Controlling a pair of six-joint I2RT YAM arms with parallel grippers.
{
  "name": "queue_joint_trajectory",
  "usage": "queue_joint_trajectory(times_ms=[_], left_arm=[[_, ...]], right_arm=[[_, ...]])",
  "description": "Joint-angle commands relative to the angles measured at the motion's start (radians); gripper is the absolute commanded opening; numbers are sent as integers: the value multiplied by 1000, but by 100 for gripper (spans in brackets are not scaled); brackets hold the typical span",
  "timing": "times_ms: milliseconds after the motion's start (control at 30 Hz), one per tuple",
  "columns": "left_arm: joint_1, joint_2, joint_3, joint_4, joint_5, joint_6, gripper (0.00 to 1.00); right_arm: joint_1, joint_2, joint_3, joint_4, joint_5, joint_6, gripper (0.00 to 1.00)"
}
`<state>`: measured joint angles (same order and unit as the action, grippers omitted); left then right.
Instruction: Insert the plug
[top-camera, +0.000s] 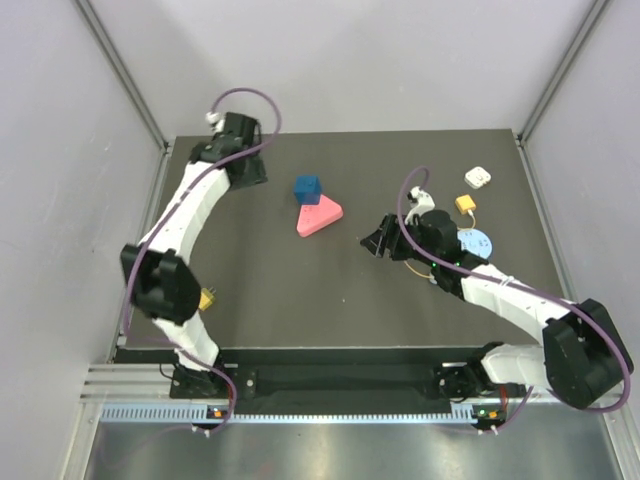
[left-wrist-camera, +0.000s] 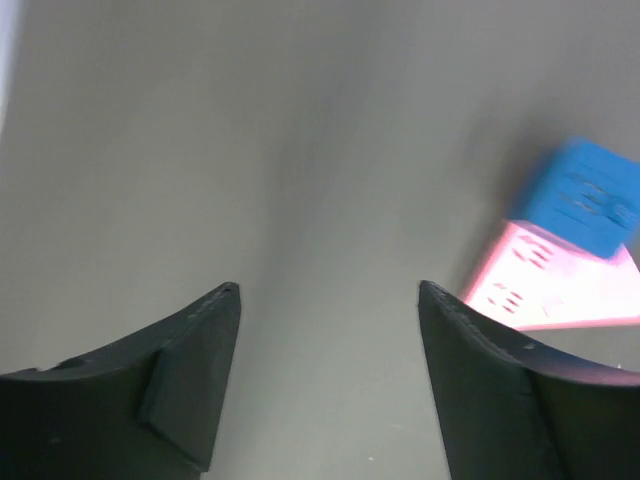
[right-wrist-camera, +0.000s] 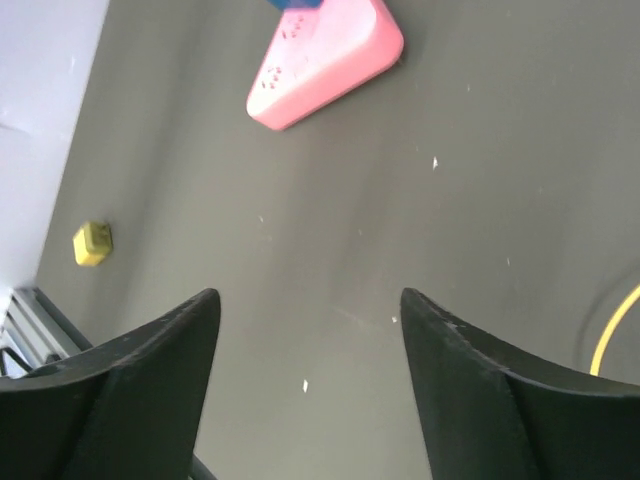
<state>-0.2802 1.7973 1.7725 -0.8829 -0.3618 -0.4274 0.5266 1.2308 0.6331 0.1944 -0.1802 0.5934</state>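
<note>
We find the plug (top-camera: 465, 204) on the counter (top-camera: 300, 300) between white block (top-camera: 478, 177) and blue disc (top-camera: 478, 243), its heading too small to tell; both arms' jaws hang released, empty.

Matt dark table (top-camera: 330, 300), smooth pink plastic wedge (top-camera: 318, 216)

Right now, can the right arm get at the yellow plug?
Probably yes: the plug lies uncovered, close behind the open right gripper, which points away from it and must turn back.
</note>
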Motion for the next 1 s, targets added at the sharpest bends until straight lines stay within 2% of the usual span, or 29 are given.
queue_joint_trajectory(times_ms=[0,100,200,233,267,333,400,533,600,733,767,967], left_arm=[[90,-148,-157,-50,-75,-198,77],[153,-254,-276,-105,-187,-379,78],[159,-340,-376,-198,-308,-500,79],[167,-358,-392,-229,-310,-589,83],[177,-360,-413,-317,-307,-641,87],[213,-345,-421,-402,-260,-776,88],[225,-332,-438,-447,-218,-835,88],[227,-349,-490,-458,-193,-942,87],[233,-383,-563,-449,-186,-1017,86],[274,-418,-714,-335,-73,-1045,84],[320,-417,-747,-335,-68,-1053,84],[343,-372,-760,-349,-144,-1062,86]], right_arm=[[15,-63,-29,66,-18,-23,74],[19,-85,-53,71,-12,-38,84],[21,-93,-64,71,-4,-53,97],[19,-91,-64,74,-7,-59,100],[21,-83,-64,76,-18,-61,100],[21,-74,-61,80,-31,-66,100],[19,-57,-58,86,-48,-67,100],[19,-30,-59,108,-70,-61,100],[21,-19,-61,111,-80,-57,100],[19,-20,-61,108,-87,-53,100],[19,-25,-61,105,-88,-53,100],[19,-56,-65,89,-82,-56,100]])
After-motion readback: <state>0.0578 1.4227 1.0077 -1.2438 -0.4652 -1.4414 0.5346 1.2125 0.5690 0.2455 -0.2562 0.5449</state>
